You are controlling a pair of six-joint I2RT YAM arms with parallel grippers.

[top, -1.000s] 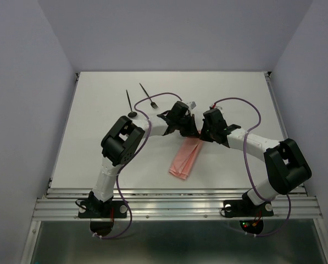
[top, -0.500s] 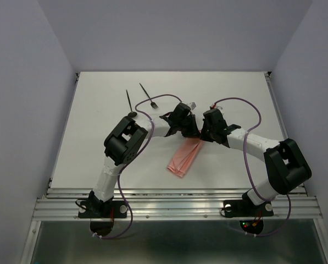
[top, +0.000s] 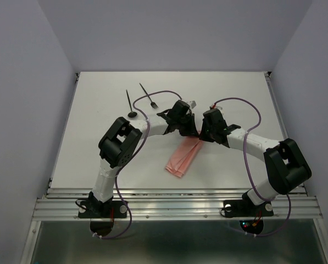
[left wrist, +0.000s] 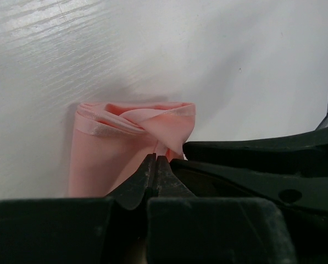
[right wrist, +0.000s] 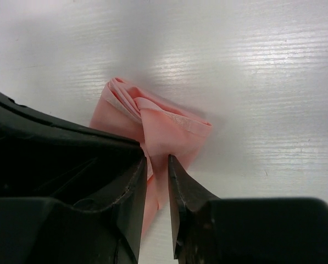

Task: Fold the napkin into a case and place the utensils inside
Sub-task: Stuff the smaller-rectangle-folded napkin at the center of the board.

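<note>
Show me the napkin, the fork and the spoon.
napkin (top: 180, 160): top view, middle of the folded cloth.
fork (top: 147, 94): top view, on its handle.
spoon (top: 132, 114): top view, on its bowl.

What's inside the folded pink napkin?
The napkin shows only pink folded layers at its end. Deeper inside is covered by cloth. The black fork and spoon lie outside it on the table.

In the top view the far end of the napkin (top: 184, 157) is hidden under the left gripper (top: 191, 131) and the right gripper (top: 201, 134). The fork (top: 148, 94) and the spoon (top: 130, 104) are too small there to tell fine details. In both wrist views the gripper itself covers the near part of the napkin.
</note>
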